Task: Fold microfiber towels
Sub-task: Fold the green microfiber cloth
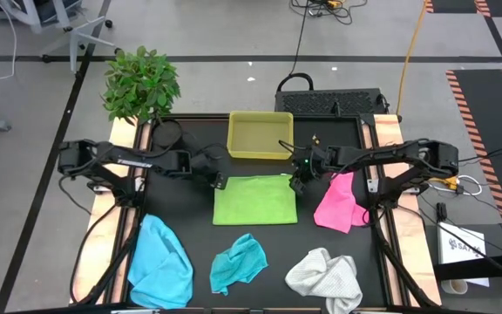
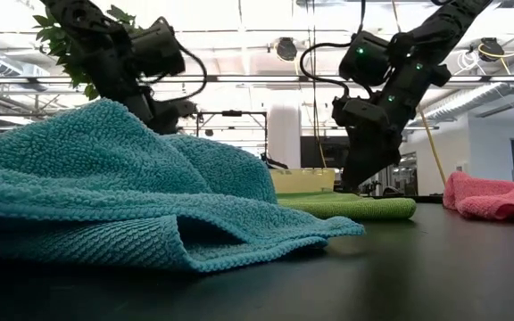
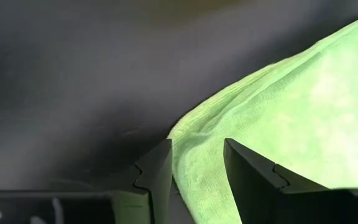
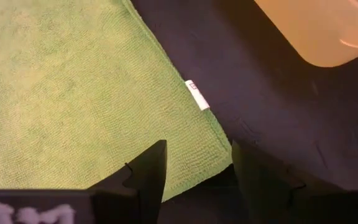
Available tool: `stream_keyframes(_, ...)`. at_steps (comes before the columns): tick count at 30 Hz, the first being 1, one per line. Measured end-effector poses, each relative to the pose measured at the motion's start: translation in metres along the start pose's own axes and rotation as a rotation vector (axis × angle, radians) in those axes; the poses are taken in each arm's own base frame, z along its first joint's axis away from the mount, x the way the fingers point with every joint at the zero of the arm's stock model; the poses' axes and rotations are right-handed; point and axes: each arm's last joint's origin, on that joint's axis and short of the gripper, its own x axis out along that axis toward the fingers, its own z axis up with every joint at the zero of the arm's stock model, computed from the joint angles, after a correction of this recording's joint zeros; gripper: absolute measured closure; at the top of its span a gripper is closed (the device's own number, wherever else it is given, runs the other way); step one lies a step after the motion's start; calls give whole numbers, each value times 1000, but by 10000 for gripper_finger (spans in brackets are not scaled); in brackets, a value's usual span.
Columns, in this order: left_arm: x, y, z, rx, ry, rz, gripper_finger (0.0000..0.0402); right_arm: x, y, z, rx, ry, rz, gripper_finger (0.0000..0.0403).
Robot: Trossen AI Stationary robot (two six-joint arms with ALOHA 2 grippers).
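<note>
**Both grippers at the far corners of the lime green towel**

High view: the lime green towel (image 1: 254, 200) lies flat on the black table (image 1: 190, 235), folded into a rectangle just in front of the yellow-green plastic tray (image 1: 261, 135). Nothing shows inside the tray. The left gripper (image 1: 220, 181) sits at the towel's far left corner, the right gripper (image 1: 297, 183) at its far right corner. The pink towel (image 1: 337, 202) lies crumpled to the right of the green one. Along the near edge lie 3 more crumpled towels: light blue towel (image 1: 159, 262), teal towel (image 1: 237, 262) and white towel (image 1: 325, 278). A potted plant (image 1: 140, 83) stands beyond the table's far left corner.

Low view: the teal towel fills the foreground; the green towel lies flat behind it, with the tray's wall showing beyond. The right gripper hangs with its tips just above the green towel's edge. The pink towel lies at the right.

Left wrist view: the left gripper's 2 fingers (image 3: 157, 177) stand apart with the green towel's raised corner between them; whether they pinch it I cannot tell.

Right wrist view: the right gripper's fingers (image 4: 148, 174) are spread, over the towel's corner, nothing held. A small white label (image 4: 197, 94) sticks out of the towel's edge, and a corner of the tray shows beyond.
</note>
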Motion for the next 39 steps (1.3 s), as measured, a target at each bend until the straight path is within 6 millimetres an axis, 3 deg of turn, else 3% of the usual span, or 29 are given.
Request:
stream_keyframes(23, 10, 0, -1, -31, 7, 12, 254, 18, -12, -21, 97, -65, -1, 227)
stream_keyframes(29, 11, 1, -2, -29, 16, 26, 254, 31, -13, -21, 108, -69, 2, 227)
stream_keyframes(39, 11, 4, -2, -27, 3, 75, 254, 32, -13, -21, 116, -74, 5, 227)
